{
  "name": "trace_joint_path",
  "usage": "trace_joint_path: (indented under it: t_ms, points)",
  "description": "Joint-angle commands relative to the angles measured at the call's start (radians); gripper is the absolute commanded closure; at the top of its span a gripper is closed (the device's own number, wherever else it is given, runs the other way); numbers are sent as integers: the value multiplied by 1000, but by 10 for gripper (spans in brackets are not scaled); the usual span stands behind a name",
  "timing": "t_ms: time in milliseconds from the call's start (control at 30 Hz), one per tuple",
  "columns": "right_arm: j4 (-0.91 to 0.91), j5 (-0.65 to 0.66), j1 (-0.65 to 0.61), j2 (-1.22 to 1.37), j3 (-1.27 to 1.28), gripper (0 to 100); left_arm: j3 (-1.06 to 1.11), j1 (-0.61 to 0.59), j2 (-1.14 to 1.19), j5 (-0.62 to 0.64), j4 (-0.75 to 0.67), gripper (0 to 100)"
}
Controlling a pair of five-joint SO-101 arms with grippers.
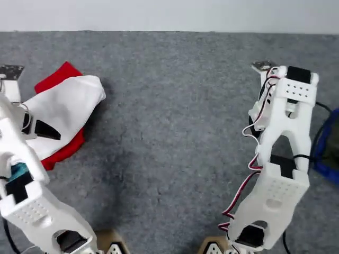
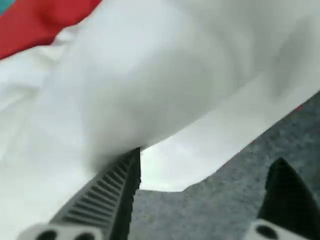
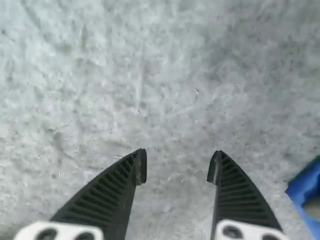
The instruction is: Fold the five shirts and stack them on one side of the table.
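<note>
Status, high view as the clock face:

- white shirt [image 1: 63, 114] sits at 9 to 10 o'clock on the grey table [image 1: 175, 106], near the left edge. Bunched up, not a flat fold.
- red shirt [image 1: 62, 73] is directly under it, touching. Red pokes out on the 12 o'clock side and again along the 6 o'clock side.
- left arm [image 1: 24, 180] comes up from 7 o'clock along the left edge, with its upper end over the white shirt.
- left gripper [image 2: 207, 157]: jaws spread wide, nothing clamped. White cloth hangs right in front of them. The ribbed finger [image 2: 117, 192] has its tip at the cloth's edge; can't tell if it touches. The other finger is over grey table, apart from the cloth.
- small teal patch [image 2: 7, 4] beside the red in the left wrist view, too little of it to say what it is.
- right arm [image 1: 280, 153] stands at 3 to 5 o'clock, well apart from both shirts.
- right gripper [image 3: 178, 154]: jaws apart at a moderate gap, holding nothing, bare grey table under them.
- blue thing [image 1: 329, 151] at 3 o'clock on the right edge, just beside the right arm. Also shows near the right gripper [image 3: 306, 192]. Cut off by the frame, can't tell if it's a shirt.
</note>
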Motion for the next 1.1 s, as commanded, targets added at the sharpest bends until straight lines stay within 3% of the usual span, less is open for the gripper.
trace_joint_path:
  t_ms: [0, 100, 167, 333, 567, 800, 933, 1067]
  points:
    - [45, 9, -25, -56, 6, 786, -13, 11, 44, -17, -8, 625]
    - [45, 9, -51, -61, 21, 786, -15, 5, 126, -18, -14, 640]
    - [45, 8, -67, -62, 26, 786, -15, 5, 166, -51, -14, 701]
    - [44, -55, -91, -56, 26, 786, -16, 43, 195, -170, -12, 996]
    - [44, -97, -120, -56, 26, 786, -237, 132, 95, -186, 167, 988]
    - [44, -94, -111, -56, 26, 786, -378, 267, -130, -181, 175, 988]
    - [44, -97, -111, -58, 26, 786, -349, 448, -318, -149, 175, 988]
    - [44, -97, -111, -64, 26, 786, -291, 730, -482, 21, 175, 988]
